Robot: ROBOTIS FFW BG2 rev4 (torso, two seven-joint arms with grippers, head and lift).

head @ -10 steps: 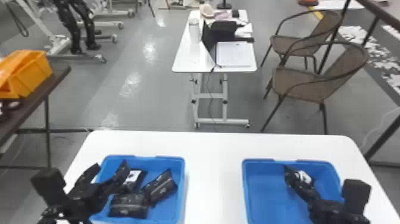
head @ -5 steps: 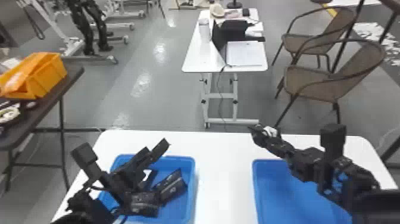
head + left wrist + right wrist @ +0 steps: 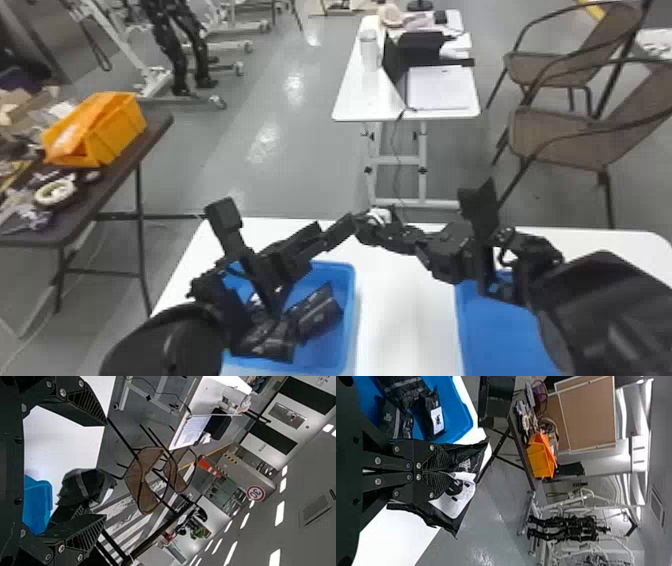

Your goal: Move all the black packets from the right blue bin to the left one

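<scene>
Over the table between the bins, my right gripper (image 3: 367, 231) holds a black packet with a white label (image 3: 381, 216). The right wrist view shows my right gripper (image 3: 449, 472) shut on that packet (image 3: 468, 461). Facing it, my left gripper (image 3: 332, 232) is above the left bin's far right corner. In the left wrist view my left gripper (image 3: 105, 471) is open, the packet (image 3: 81, 489) lying in line between its fingers; contact cannot be told. The left blue bin (image 3: 351, 315) contains several black packets (image 3: 316, 314). My right forearm partly covers the right blue bin (image 3: 500, 330).
The white table (image 3: 407, 310) runs between the bins. Behind it stand a white desk (image 3: 350, 100) with a laptop and two brown chairs (image 3: 565, 135). At the left is a dark side table (image 3: 100, 200) with an orange bin (image 3: 100, 130).
My right gripper has lifted the packet out of the right bin and carried it left to the middle. My left gripper has risen from the left bin and turned toward it. The head view has shifted.
</scene>
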